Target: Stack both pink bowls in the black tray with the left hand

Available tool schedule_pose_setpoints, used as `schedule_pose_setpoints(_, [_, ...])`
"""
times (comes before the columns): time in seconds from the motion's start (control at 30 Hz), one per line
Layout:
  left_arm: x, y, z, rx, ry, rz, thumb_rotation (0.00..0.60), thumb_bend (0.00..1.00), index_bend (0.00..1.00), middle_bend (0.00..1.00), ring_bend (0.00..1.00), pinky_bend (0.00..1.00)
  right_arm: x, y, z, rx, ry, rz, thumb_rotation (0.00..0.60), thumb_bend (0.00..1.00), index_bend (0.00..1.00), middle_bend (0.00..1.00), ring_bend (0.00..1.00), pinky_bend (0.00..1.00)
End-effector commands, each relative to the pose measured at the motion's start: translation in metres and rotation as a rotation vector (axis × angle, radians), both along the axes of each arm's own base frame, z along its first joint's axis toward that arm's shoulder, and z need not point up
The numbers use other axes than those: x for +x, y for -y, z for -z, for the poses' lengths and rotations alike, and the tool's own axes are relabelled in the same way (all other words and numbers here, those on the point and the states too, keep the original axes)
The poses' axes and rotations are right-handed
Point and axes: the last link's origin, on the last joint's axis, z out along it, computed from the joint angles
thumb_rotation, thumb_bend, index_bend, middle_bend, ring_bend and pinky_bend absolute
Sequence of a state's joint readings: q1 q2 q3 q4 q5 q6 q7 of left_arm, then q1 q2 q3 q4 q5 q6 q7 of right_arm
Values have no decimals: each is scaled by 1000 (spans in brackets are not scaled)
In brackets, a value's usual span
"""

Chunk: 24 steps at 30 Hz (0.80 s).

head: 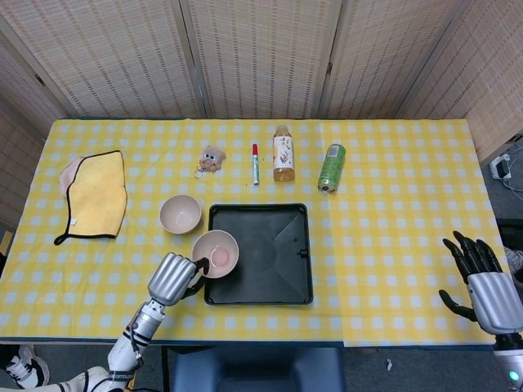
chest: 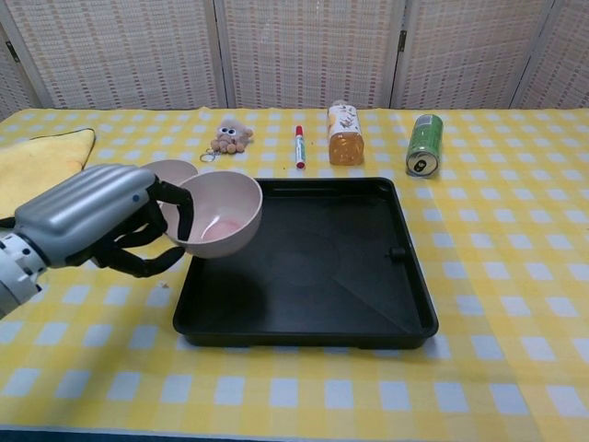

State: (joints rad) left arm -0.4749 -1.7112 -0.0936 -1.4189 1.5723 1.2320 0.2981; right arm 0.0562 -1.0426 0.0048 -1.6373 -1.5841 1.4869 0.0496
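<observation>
Yellow checked table point(head: 392, 212), wicker screens behind. Left hand point(chest: 97, 221) is gripping one pink bowl point(chest: 217, 213) by its rim, fingers point(chest: 175, 204) hooking inside, bowl tilting above the black tray's point(chest: 368, 295) left edge. Second pink bowl point(head: 180, 214) is sitting just beyond, half hidden in chest view. Right hand point(head: 489, 286) is hovering far right, fingers spread, holding nothing, wrist cut off.

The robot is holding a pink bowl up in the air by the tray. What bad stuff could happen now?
The left hand holds the pink bowl only by its near rim, lifted and tilted over the black tray's left edge. It might slip from the fingers and drop. Lowered too soon, it could catch the tray's raised rim and tip over. The second pink bowl sits close behind, so the hand could bump it.
</observation>
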Motion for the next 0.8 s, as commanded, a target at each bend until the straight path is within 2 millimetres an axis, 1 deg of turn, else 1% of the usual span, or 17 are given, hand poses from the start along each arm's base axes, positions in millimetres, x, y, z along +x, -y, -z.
schedule_pose_setpoints(0.03, [10,-8,14,-13,4,0,600,452,620,1000,1000,1000,0,-1,-1,-1,1,-3,600,319,0,0,0,0])
schedule_pose_setpoints(0.13, [17,-14,27,-35,6,3,600,452,620,1000,1000,1000,-1,-2,-2,-4,0,-1,600,318,0,0,0,0])
schedule_pose_setpoints(0.47, [25,-25,52,-70,18,16,600,455,615,1000,1000,1000,-7,-10,-6,-18,-11,21,600,319,0,0,0,0])
schedule_pose_setpoints(0.7, [33,-25,66,-86,59,25,600,457,587,1000,1000,1000,-11,-12,-12,-35,-7,34,600,319,0,0,0,0])
schedule_pose_setpoints(0.77, [34,-25,70,-90,64,24,600,456,556,1000,1000,1000,-11,-12,-12,-34,-6,33,600,319,0,0,0,0])
schedule_pose_setpoints(0.8, [34,-25,71,-93,62,23,600,455,514,1000,1000,1000,-11,-12,-12,-35,-5,33,600,318,0,0,0,0])
